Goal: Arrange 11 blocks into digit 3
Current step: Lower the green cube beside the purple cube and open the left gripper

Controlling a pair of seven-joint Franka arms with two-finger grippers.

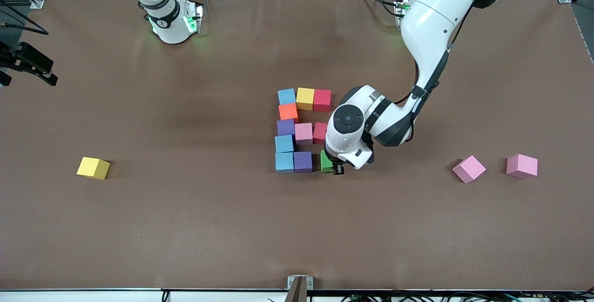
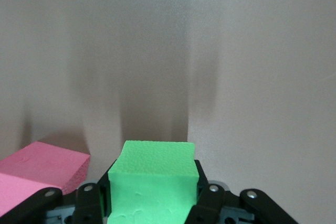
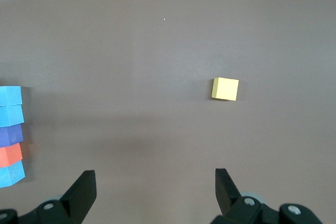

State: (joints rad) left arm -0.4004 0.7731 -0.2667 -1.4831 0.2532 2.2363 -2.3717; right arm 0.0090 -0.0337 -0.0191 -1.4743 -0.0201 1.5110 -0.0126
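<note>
Blocks (image 1: pixel 297 130) form a nearly finished digit 3 at mid-table on the brown table (image 1: pixel 185 223), its long axis running from the robots' edge toward the camera's edge. Left gripper (image 1: pixel 335 166) has its jaws clamped on the green block (image 1: pixel 326 162) beside the purple block (image 1: pixel 303 161). Right gripper (image 3: pixel 155 190) waits, jaws wide and empty.

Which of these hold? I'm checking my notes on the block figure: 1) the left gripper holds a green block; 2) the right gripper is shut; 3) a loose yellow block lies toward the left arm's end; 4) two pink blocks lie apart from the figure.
1) True: the left gripper is shut on the green block.
2) False: the right gripper is open, holding nothing.
3) False: the loose yellow block lies toward the right arm's end.
4) True: two pink blocks lie toward the left arm's end.
</note>
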